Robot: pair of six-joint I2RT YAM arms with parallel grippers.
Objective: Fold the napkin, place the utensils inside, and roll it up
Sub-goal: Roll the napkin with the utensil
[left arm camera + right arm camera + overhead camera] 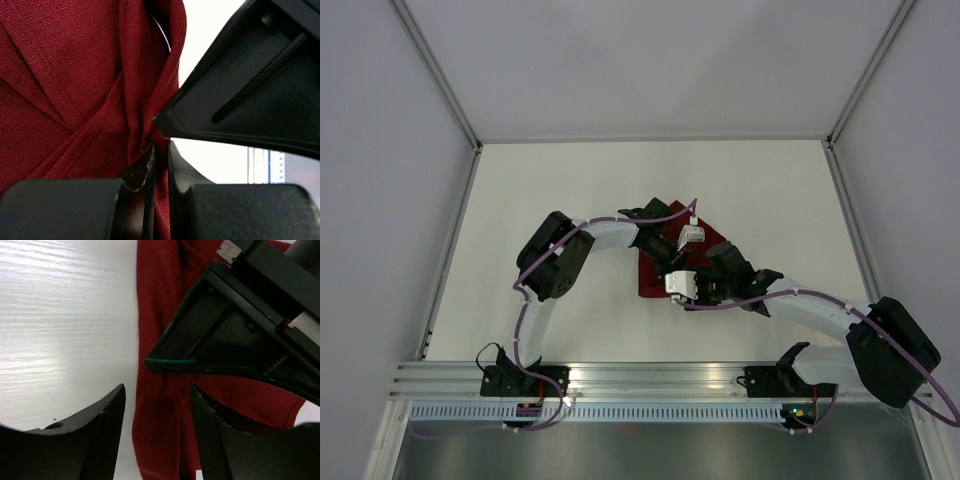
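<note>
The dark red napkin (pixel 650 280) lies bunched in the middle of the white table (pixel 550 190), largely covered by both grippers. My left gripper (pixel 672 258) reaches in from the upper left. In its wrist view it (pixel 159 165) is shut on a raised fold of the napkin (pixel 75 85). My right gripper (pixel 708 268) comes in from the right. It (pixel 157 405) stands open just above the cloth, and a long ridge of the napkin (pixel 160 340) runs between its fingers (pixel 97 432). The utensils are out of view.
The two grippers sit very close together. The right one's finger (pixel 250 90) crosses the left wrist view, and the left one's body (pixel 240 330) crosses the right wrist view. Grey walls (pixel 390 150) enclose the table. A metal rail (pixel 650 378) runs along its near edge.
</note>
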